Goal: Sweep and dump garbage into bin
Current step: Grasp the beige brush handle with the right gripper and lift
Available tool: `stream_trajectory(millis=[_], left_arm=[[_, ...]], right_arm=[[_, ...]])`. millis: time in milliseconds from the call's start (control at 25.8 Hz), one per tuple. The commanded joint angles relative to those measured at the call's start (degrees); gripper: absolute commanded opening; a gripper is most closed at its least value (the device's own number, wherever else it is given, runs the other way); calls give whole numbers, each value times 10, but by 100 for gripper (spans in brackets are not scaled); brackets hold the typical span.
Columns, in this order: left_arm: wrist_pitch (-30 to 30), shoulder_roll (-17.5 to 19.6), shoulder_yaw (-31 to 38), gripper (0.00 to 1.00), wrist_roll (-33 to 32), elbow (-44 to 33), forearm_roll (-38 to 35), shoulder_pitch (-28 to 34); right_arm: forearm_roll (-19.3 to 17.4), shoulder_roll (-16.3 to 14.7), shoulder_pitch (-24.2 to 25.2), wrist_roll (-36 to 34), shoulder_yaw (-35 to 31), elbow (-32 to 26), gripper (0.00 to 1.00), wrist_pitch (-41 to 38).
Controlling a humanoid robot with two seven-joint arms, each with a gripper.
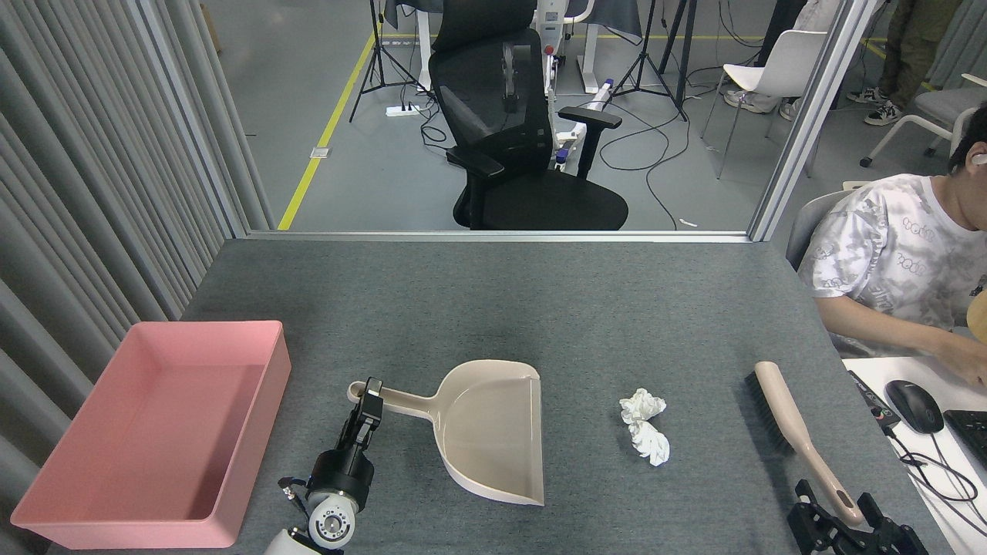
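Garbage lies unswept, bin empty; left gripper clenched on dustpan handle, right gripper released astride brush handle.

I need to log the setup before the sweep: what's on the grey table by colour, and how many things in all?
Pink: 1, the bin
Beige: 2, the dustpan and the brush
White: 2, the garbage wads, lying touching each other
Total: 5
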Motion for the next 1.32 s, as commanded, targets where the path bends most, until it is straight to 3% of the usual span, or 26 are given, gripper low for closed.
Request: stream_trajectory(millis=[0, 194, 310, 542, 813, 1123, 1278], left_arm=[[0, 0, 0, 28, 0, 0, 0, 0], [0, 0, 0, 29, 0, 0, 0, 1], [0, 0, 0, 29, 0, 0, 0, 1], [0, 0, 0, 30, 0, 0, 1, 1], [0, 1, 0, 31, 0, 0, 1, 1], [-1, 1, 0, 31, 0, 0, 1, 1], [-1, 3, 0, 33, 0, 0, 1, 1]], right_arm=[[-1, -2, -1, 2, 12, 2, 74, 5], [0, -2, 5, 2, 13, 2, 50, -2], [0, -2, 7, 9, 26, 2, 42, -5], [-1, -2, 7, 9, 33, 2, 30, -18], [-2, -2, 7, 9, 33, 2, 26, -23], [-2, -2, 9, 9, 32, -7, 16, -48], [-2, -1, 30, 9, 33, -24, 8, -63]])
